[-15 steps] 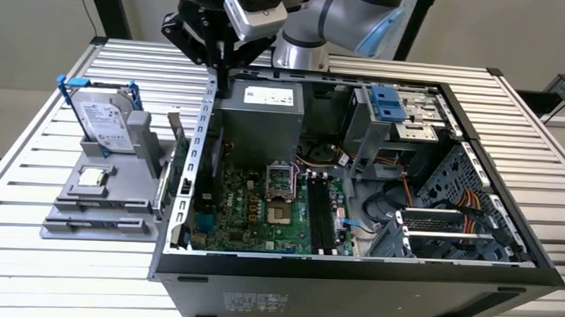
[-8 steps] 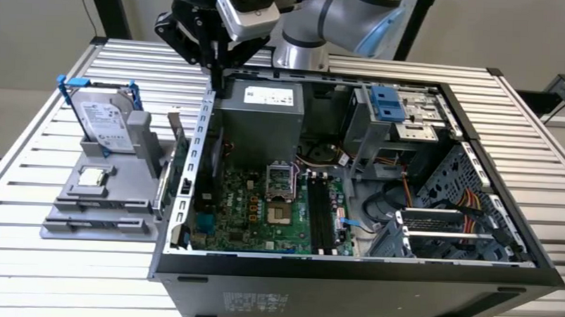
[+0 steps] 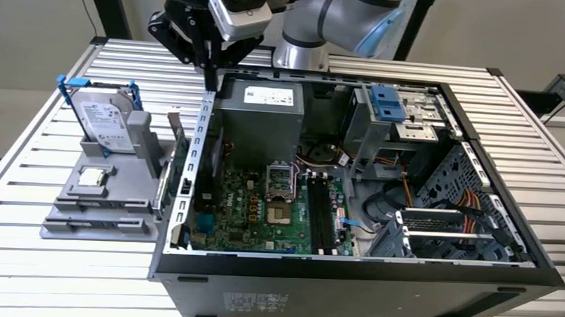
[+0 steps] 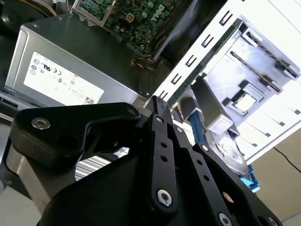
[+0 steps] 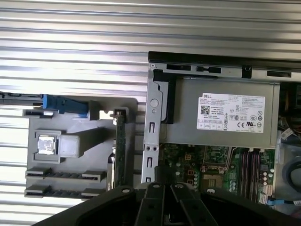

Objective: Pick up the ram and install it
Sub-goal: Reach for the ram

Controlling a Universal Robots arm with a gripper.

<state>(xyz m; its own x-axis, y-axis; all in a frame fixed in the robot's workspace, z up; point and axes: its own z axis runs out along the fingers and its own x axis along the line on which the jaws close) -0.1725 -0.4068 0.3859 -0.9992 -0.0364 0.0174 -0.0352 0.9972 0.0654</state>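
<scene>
The thin bluish-green ram stick (image 5: 120,146) stands on edge in a grey plastic holder (image 5: 66,120) beside the open black computer case (image 3: 353,288) (upright, I'd guess, for pinching from above), while the black end effector (image 3: 210,82) hangs above, closed and empty.

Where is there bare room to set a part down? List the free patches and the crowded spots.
Free: table slats on the near side of the grey holder, and on its far side. Crowded: the strip between holder and case, where the ram stands.

hard drive (image 5: 21,97) cut by first wrist view's edge, ram (image 5: 121,146) with one end hidden
</scene>
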